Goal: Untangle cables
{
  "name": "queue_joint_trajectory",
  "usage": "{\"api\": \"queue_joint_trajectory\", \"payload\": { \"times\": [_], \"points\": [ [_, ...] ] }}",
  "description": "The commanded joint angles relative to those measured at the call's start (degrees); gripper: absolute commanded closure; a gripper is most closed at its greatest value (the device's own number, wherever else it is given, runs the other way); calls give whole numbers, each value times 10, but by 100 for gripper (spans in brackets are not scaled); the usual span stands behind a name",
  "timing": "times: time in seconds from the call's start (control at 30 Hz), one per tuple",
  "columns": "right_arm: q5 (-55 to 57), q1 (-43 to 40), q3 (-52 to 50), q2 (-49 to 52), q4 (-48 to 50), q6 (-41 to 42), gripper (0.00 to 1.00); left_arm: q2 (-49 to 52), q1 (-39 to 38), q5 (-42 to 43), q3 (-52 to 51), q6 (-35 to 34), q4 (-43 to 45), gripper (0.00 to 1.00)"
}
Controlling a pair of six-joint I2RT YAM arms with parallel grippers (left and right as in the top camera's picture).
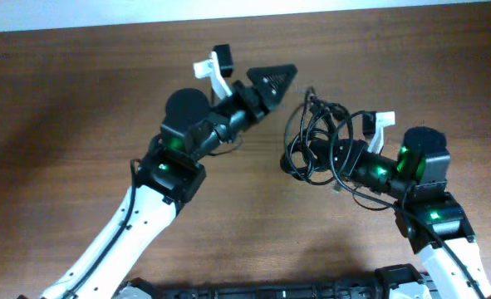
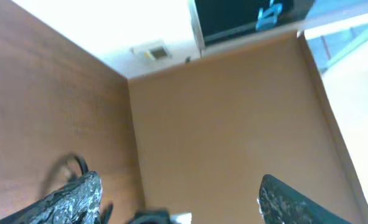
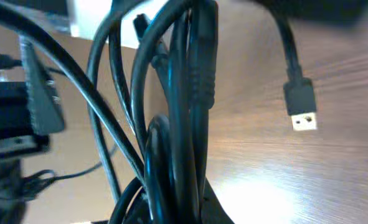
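Observation:
The cables (image 1: 311, 137) are a tangle of thin black cords in loose loops right of the table's middle. My right gripper (image 1: 338, 158) is shut on the bundle at its right side. In the right wrist view the cords (image 3: 177, 124) rise close together from between the fingers, and a USB plug (image 3: 302, 106) hangs at the right. My left gripper (image 1: 272, 81) is open and empty, left of and a little beyond the bundle, apart from it. In the left wrist view its two dark fingers (image 2: 177, 199) stand wide apart with a tan panel and some black parts between them.
The wooden table (image 1: 79, 100) fills the overhead view. In the left wrist view the table's far edge meets a white wall with a dark cabinet (image 2: 246, 18). The left arm's black parts (image 3: 9, 106) show at the left of the right wrist view.

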Motion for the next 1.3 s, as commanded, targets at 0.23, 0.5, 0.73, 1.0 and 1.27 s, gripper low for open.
{"api": "queue_joint_trajectory", "payload": {
  "times": [0.23,0.5,0.73,1.0,1.27],
  "points": [
    [329,0,6,-2,-253,-44,96,-12,61,26,13,441,-158,39],
    [370,-1,6,28,-306,-42,96,-12,27,118,13,793,-370,20],
    [226,-1,6,57,-236,-42,96,-12,-81,130,12,940,-387,1],
    [87,0,6,57,-123,2,96,0,-92,86,11,930,-383,1],
    [77,0,6,56,-115,3,96,54,-175,85,11,929,-302,1]
  ]
}}
